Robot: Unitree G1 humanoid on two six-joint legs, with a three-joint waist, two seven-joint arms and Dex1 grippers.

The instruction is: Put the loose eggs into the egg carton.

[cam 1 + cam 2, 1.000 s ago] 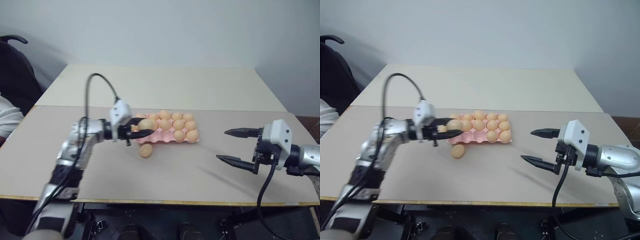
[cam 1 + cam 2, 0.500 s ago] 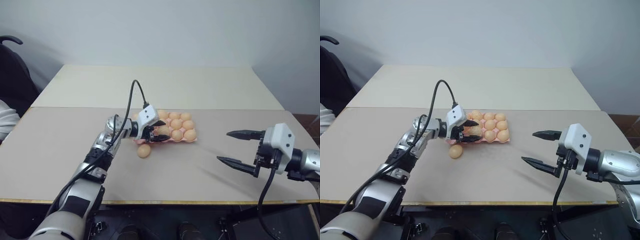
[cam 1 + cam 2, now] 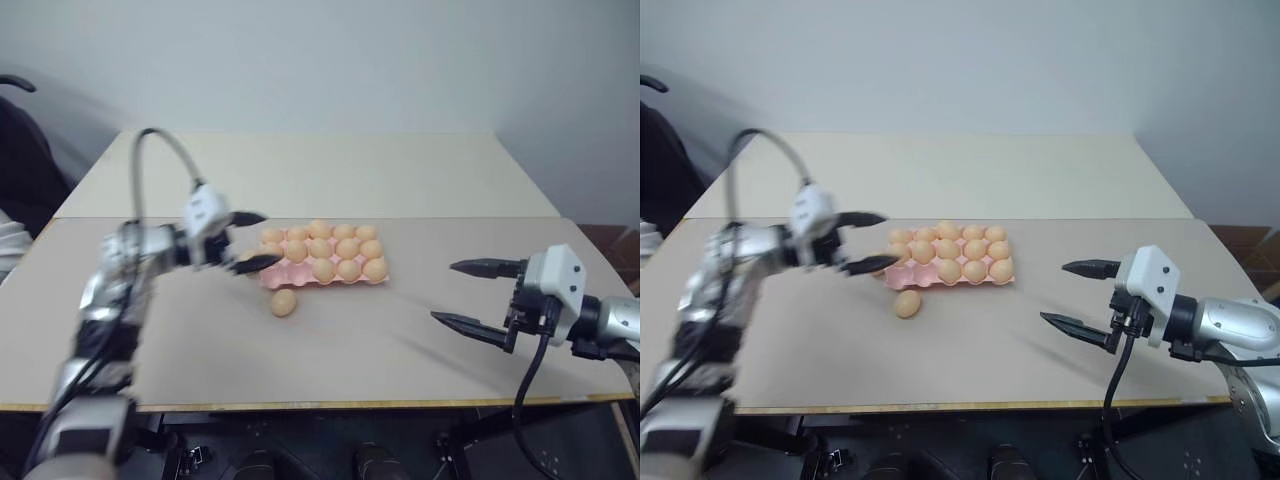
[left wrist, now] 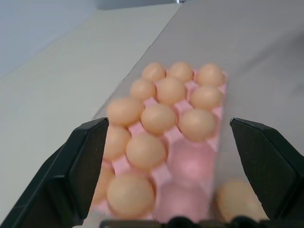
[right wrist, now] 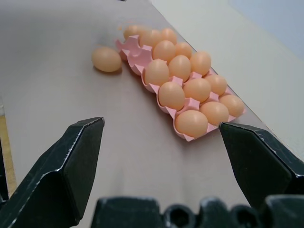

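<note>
The pink egg carton (image 3: 276,278) lies mid-table with several eggs (image 3: 322,247) in its cups. Two cups at the left end of its near row (image 4: 189,162) are bare. One loose egg (image 3: 284,302) rests on the table just in front of that corner and also appears as the loose egg (image 5: 107,59) in the right wrist view. My left gripper (image 3: 272,237) hovers at the carton's left end, open and holding nothing. My right gripper (image 3: 443,292) hangs open well to the right of the carton, empty, its fingers (image 5: 71,166) aimed at the carton.
The carton sits on a beige table (image 3: 330,350) that joins a second, paler table (image 3: 330,170) behind it. A dark chair (image 3: 25,140) stands at the far left. The table's front edge (image 3: 330,405) runs near the bottom.
One second ago the left gripper held an egg beside the carton. It reached over the carton, opened and left the egg there, then drew back to the left. The right gripper stayed put.
</note>
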